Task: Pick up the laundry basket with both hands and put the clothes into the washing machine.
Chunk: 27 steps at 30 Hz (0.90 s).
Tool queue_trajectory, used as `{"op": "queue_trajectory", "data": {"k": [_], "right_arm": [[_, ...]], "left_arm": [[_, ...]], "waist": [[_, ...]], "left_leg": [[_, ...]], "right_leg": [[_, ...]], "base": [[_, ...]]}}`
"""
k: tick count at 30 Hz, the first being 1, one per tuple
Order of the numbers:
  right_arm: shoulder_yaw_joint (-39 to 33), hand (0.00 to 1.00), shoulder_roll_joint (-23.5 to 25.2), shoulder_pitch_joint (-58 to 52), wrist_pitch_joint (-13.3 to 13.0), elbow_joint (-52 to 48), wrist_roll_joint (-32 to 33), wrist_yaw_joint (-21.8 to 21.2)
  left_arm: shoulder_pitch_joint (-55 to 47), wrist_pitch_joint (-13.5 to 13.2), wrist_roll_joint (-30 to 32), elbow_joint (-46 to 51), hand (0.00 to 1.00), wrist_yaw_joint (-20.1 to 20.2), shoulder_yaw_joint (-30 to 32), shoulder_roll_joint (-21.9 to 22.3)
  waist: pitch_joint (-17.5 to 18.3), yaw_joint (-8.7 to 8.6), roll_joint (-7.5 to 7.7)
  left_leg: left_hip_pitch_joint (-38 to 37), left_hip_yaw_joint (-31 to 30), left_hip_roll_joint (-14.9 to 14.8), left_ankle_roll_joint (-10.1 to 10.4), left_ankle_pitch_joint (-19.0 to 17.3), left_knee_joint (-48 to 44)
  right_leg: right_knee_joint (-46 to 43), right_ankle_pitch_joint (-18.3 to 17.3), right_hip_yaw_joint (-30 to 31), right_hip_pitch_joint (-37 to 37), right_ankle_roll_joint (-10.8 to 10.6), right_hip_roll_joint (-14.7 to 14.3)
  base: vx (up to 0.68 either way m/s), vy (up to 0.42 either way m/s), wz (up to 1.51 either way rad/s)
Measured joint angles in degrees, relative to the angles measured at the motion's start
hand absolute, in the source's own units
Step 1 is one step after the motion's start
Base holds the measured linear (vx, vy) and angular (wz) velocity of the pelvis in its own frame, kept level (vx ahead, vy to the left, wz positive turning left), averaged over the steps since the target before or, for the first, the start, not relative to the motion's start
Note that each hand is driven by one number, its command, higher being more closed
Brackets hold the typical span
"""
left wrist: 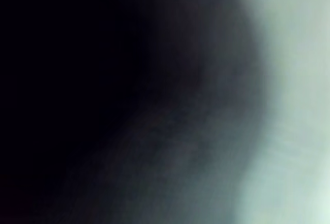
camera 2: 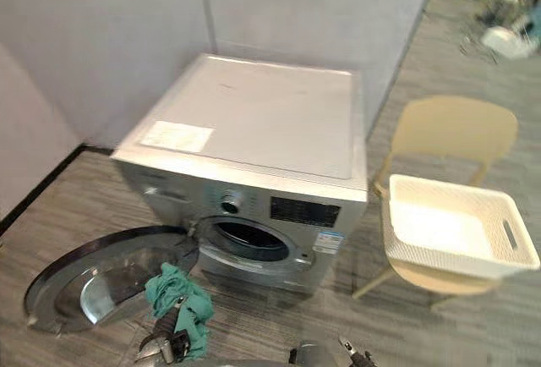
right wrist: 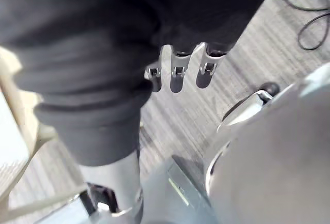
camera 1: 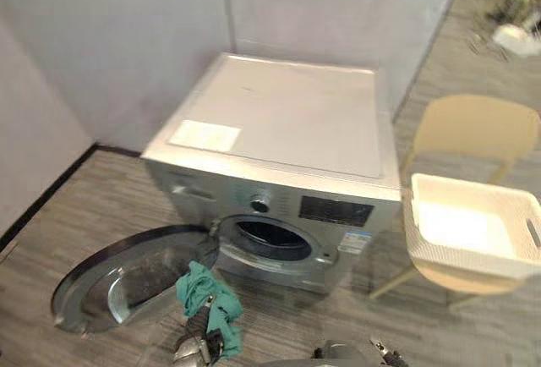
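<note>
The robot's left hand point(camera 1: 196, 348), silver with dark parts, sat low at the near edge of the left eye view, reaching forward from the lower left. Its fingers were curled into a crumpled teal cloth point(camera 1: 211, 299) that bunched up above and spilled down beside them. Its own wrist view was dark and blurred, so the grip could not be read there. The right hand point(right wrist: 178, 72) was held low on the robot's right side. Its silver fingers hung in a loose row below the dark ribbed wrist cover point(right wrist: 206, 7), relaxed and holding nothing.
</note>
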<state>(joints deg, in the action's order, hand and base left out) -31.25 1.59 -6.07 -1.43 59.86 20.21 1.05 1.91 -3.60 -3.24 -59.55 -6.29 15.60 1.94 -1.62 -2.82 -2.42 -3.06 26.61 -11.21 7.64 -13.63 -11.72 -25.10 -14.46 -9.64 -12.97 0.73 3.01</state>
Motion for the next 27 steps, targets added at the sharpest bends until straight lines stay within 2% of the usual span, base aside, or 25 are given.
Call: {"op": "queue_trajectory", "data": {"k": [2, 3, 4, 5, 6, 7, 8, 9, 10, 11, 13, 14, 15, 16, 17, 18, 19, 20, 22, 24, 25, 27], "right_arm": [[-0.98, 0.0, -0.12, -0.62, -0.2, 0.2, -0.01, 0.07], [-0.77, 0.0, -0.13, -0.59, -0.23, 0.01, -0.01, 0.03], [-0.5, 0.0, -0.41, -0.67, -0.31, -1.17, 0.04, -0.02], [0.47, 0.0, 0.03, -0.82, -0.52, -1.52, -0.03, 0.05], [3.13, 0.0, 0.12, -1.69, -0.66, -2.68, 0.04, 0.14], [4.19, 0.0, 0.08, -1.48, -0.68, -3.05, -0.05, 0.16], [5.08, 0.0, -0.12, -0.9, -0.83, -3.4, -0.09, 0.13], [6.65, 0.0, -1.12, -0.22, -0.8, -4.09, -0.13, 0.28], [8.7, 0.0, -1.74, 0.69, -0.85, -4.18, -0.19, 0.37], [9.72, 0.0, -1.79, 1.25, -0.82, -4.45, -0.19, 0.44], [12.57, 0.0, -1.68, 1.61, -0.82, -5.05, -0.67, 0.61], [13.8, 0.0, -1.61, 2.57, -0.81, -5.19, -0.75, 1.14], [14.06, 0.0, -1.57, 3.5, -0.81, -5.37, -0.78, 1.36], [13.39, 0.0, -1.42, 4.59, -0.79, -5.08, -0.92, 2.15], [12.5, 0.0, -2.84, 3.87, -1.15, -4.31, -1.42, 2.36], [12.52, 0.0, -4.06, 3.49, -1.23, -3.94, -1.84, 2.27], [12.51, 0.0, -4.94, 3.2, -1.46, -3.1, -2.25, 2.28], [12.97, 0.0, -4.91, 4.1, -1.47, -3.04, -2.8, 1.9], [14.55, 0.0, -3.27, 4.64, -2.3, -5.09, -2.8, 1.14], [15.96, 0.0, -3.35, 5.26, -3.0, -6.28, -2.57, 1.06], [16.72, 0.0, -3.57, 5.65, -2.97, -6.67, -2.23, 1.2], [18.42, 0.0, -3.64, 5.6, -3.06, -7.58, -1.61, 1.43]], "left_arm": [[1.99, -0.05, 0.59, 0.47, 1.0, 1.03, -1.35, 1.98], [2.71, -0.02, 1.5, 0.6, 1.0, 1.27, -2.17, 2.34], [2.62, -0.05, 1.8, 1.14, 1.0, 1.28, -2.73, 2.4], [2.46, -0.08, 1.77, 1.71, 1.0, 1.09, -2.65, 2.32], [2.18, -0.07, 1.76, 3.83, 1.0, 1.27, -4.24, 2.34], [1.04, -0.25, 1.77, 6.28, 1.0, 1.42, -5.64, 2.39], [0.4, -0.52, 1.79, 7.95, 1.0, 1.58, -7.49, 2.35], [-0.35, -0.48, 1.79, 9.19, 1.0, 2.2, -10.34, 2.14], [-2.42, -0.48, 1.71, 11.12, 1.0, 2.53, -11.95, 1.86], [-3.57, -0.36, 1.71, 11.76, 1.0, 2.53, -13.08, 1.66], [-8.6, -0.06, 1.61, 15.06, 1.0, 2.69, -15.93, 1.14], [-10.61, 0.08, 1.74, 19.28, 1.0, 3.28, -18.44, 0.05], [-11.05, 0.04, 1.82, 19.99, 1.0, 3.87, -19.49, -0.64], [-11.68, 0.07, 1.94, 20.63, 1.0, 5.01, -21.42, -1.9], [-13.25, 0.31, 2.13, 22.32, 1.0, 6.49, -24.86, -2.97], [-14.23, 0.37, 2.29, 23.56, 1.0, 7.15, -26.49, -3.03], [-14.49, 0.42, 2.39, 24.28, 1.0, 7.98, -28.77, -3.36], [-14.07, 0.4, 2.39, 25.88, 1.0, 8.78, -30.05, -4.66], [-13.99, 0.28, 2.19, 28.21, 1.0, 8.82, -30.89, -5.67], [-13.8, -0.69, 1.41, 29.98, 1.0, 8.52, -30.89, -5.94], [-12.54, -0.85, 1.14, 31.49, 1.0, 8.49, -30.89, -6.33], [-10.07, -1.53, 1.06, 32.77, 1.0, 7.6, -31.03, -6.54]], "waist": [[-0.63, -0.02, 0.09], [-1.1, -0.17, 0.03], [-2.05, 0.13, -1.03], [-1.79, 0.38, -0.51], [-2.08, 0.46, 0.0], [-2.21, 0.71, -0.52], [-2.46, 1.24, -0.45], [-3.45, 2.14, -0.75], [-3.96, 2.99, -0.88], [-4.16, 3.32, -0.73], [-4.35, 3.96, -0.07], [-4.41, 4.19, -0.02], [-4.6, 4.22, -0.03], [-4.98, 3.96, 0.19], [-4.97, 3.51, -0.19], [-4.9, 3.54, -1.49], [-4.89, 2.99, -1.85], [-6.68, 2.5, -0.35], [-8.95, 2.49, 0.91], [-9.73, 2.61, 0.4], [-10.95, 2.63, 0.35], [-12.32, 2.78, 0.74]], "left_leg": [[-2.12, -0.08, 1.56, -1.37, 4.3, 4.12], [-4.61, -0.26, 0.92, -1.77, 5.63, 4.11], [-5.46, 0.02, -1.54, -1.44, 5.39, -0.34], [-4.14, -0.31, -2.98, -0.5, 4.21, -5.11], [0.64, -3.32, -6.02, -0.39, 3.15, -18.33], [4.81, -6.59, -7.69, -3.21, 5.98, -26.91], [9.2, -11.25, -8.2, -3.58, 11.07, -35.17], [14.42, -15.63, -8.17, -2.52, 13.91, -45.35], [18.06, -17.28, -7.27, -2.82, 12.39, -52.29], [19.43, -17.61, -6.58, -2.62, 11.4, -54.03], [23.89, -17.81, -5.71, -4.47, 9.48, -52.82], [26.23, -17.97, -5.58, -5.91, 8.55, -45.19], [26.47, -17.98, -5.03, -6.18, 8.28, -40.04], [25.33, -18.9, -2.7, -5.89, 8.4, -29.18], [21.59, -22.97, 1.42, -3.43, 11.7, -11.0], [19.87, -25.82, 2.63, -2.85, 17.05, -3.63], [18.66, -26.8, 2.84, -1.59, 15.24, -1.02], [18.86, -25.89, 3.91, -1.83, 15.14, -1.06], [20.43, -23.23, 3.93, -2.95, 13.0, -4.52], [25.52, -21.45, 3.2, -3.96, 10.06, -10.75], [28.65, -20.87, 2.87, -4.25, 8.14, -14.33], [33.95, -20.2, 1.84, -4.46, 5.89, -19.81]], "right_leg": [[0.07, 0.06, -0.21, 0.64, 0.86, 0.26], [-3.16, 0.12, -0.5, 1.46, 0.96, 0.15], [-6.77, -1.93, -0.53, 0.01, 0.73, -1.43], [0.43, -1.9, 0.03, 2.16, -0.12, -1.92], [5.08, 1.27, -1.44, 5.8, 2.61, -2.78], [5.49, 0.66, -1.26, 6.85, 2.9, -3.36], [5.9, -0.22, -0.77, 8.04, 3.05, -3.49], [6.65, -0.32, 0.55, 9.67, 3.13, -3.71], [7.91, -0.28, 2.41, 11.7, 3.07, -3.25], [8.62, -0.21, 2.97, 12.88, 2.95, -2.73], [10.03, 0.08, 4.53, 15.12, 2.45, -0.87], [10.48, 0.46, 5.78, 15.1, 1.65, 0.32], [10.5, 0.67, 6.72, 15.02, 1.03, 0.82], [10.24, 0.77, 7.72, 15.04, -0.98, 2.03], [9.09, 0.52, 8.9, 14.42, -3.01, 3.16], [8.34, 0.37, 9.57, 13.66, -3.75, 2.92], [7.47, -0.2, 10.36, 12.85, -4.76, 3.05], [7.17, 0.84, 12.83, 11.61, -6.55, 3.93], [5.14, 1.33, 15.76, 9.2, -7.66, 4.69], [0.96, 0.67, 17.53, 3.51, -8.71, 4.5], [-0.81, -0.35, 17.89, 1.15, -9.88, 4.61], [-3.28, -3.21, 18.05, -2.97, -10.4, 4.87]], "base": [[0.31, -0.065, 0.18], [0.34, -0.155, 0.12], [0.26, -0.161, 0.08], [0.19, -0.209, 0.19], [0.2, -0.187, 0.16], [0.21, -0.153, 0.09], [0.27, -0.045, -0.27], [0.29, 0.029, -0.58], [0.28, 0.063, -0.65], [0.34, 0.127, -0.67], [0.34, 0.174, -0.5], [0.29, 0.194, -0.41], [0.29, 0.22, -0.32], [0.25, 0.256, -0.1], [0.25, 0.294, -0.07], [0.28, 0.382, -0.02], [0.19, 0.377, -0.14], [0.13, 0.293, -0.2], [-0.07, 0.229, -0.62], [-0.18, 0.199, -0.76], [-0.23, 0.126, -0.56], [-0.25, 0.086, -0.38]]}}
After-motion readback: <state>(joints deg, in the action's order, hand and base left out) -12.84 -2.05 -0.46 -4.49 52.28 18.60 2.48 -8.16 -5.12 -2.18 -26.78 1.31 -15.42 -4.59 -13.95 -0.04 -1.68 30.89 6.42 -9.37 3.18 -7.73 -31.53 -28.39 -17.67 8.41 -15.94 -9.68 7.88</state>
